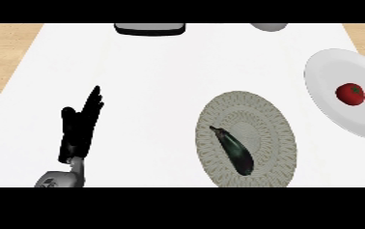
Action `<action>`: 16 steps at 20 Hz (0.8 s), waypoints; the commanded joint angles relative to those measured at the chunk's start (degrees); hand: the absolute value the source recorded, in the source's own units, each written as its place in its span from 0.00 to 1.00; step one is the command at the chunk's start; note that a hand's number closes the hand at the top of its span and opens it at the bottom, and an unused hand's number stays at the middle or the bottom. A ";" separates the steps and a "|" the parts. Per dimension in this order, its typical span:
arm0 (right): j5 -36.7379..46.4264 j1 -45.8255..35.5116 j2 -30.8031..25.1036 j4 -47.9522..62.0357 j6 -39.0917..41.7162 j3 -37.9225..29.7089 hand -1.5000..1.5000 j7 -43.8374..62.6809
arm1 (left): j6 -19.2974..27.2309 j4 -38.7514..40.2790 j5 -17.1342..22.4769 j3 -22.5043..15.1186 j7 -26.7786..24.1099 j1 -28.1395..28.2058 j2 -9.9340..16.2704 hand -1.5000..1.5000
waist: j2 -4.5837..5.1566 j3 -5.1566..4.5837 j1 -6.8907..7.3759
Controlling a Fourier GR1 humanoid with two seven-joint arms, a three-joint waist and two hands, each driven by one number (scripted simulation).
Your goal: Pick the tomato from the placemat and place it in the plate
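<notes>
My left hand (77,126) sits at the far left of the counter (157,93), about 8 o'clock from centre. Fingers straight, pointing up toward 12 to 1 o'clock, thumb (68,113) out to the side, holding nothing, touching nothing I can see. Grey forearm (68,177) enters from the lower edge under it. My right hand isn't visible anywhere.

Top edge, around 11 o'clock from centre: a dark box with a light face (149,28), cut off by the edge, can't tell what it is. Light wood (18,42) shows past the counter at the upper left and upper right corners.

Right of centre, at about 5 o'clock: round woven placemat (267,114), grey-beige, with ring pattern. An eggplant (234,150) lies on it, dark, long, running from 11 o'clock down to 5 o'clock, stem end up-left, in the mat's lower left part.

Top right, roughly 1 o'clock: a grey rounded thing (269,26), mostly cut off, can't tell what.

Far right, at 3 o'clock: white plate (324,73), partly cut by the right edge, up and to the right of the placemat, with a clear gap between the rims. Tomato (350,93) is on the plate, red with a small dark stem spot, near the right edge of view. It sits well apart from my left hand, and nothing is on or around it.
</notes>
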 commanded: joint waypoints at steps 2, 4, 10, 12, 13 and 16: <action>-1.67 2.04 1.64 0.18 1.60 -0.72 0.00 -3.01 | -0.75 -0.65 -0.51 -0.05 -0.24 0.87 0.58 0.50 | 0.04 0.01 0.58; -1.77 4.68 1.93 -0.42 3.10 -0.44 0.00 -6.88 | -0.91 -1.10 0.02 -0.48 -0.60 2.28 -0.42 0.50 | -0.05 0.00 0.40; -2.28 3.61 3.40 -0.98 2.43 0.23 0.00 -7.22 | -0.34 1.07 -0.79 -0.27 -0.03 -0.51 -1.30 0.50 | -0.09 -0.04 0.17; -1.32 2.42 3.58 -0.77 -0.34 1.16 0.00 -4.95 | 0.05 0.37 -1.65 -1.05 -0.20 0.97 -1.58 0.50 | 0.04 -0.01 0.62; -1.59 4.52 2.98 -0.93 -0.61 0.88 0.00 -7.14 | -0.07 -0.37 -1.41 -1.00 -0.63 1.08 -1.74 0.50 | 0.02 0.00 0.48; -1.51 4.67 1.84 0.15 -1.28 0.85 0.00 -5.49 | -0.72 0.87 -0.58 1.38 -1.07 -0.24 -0.11 0.50 | 0.24 0.05 0.80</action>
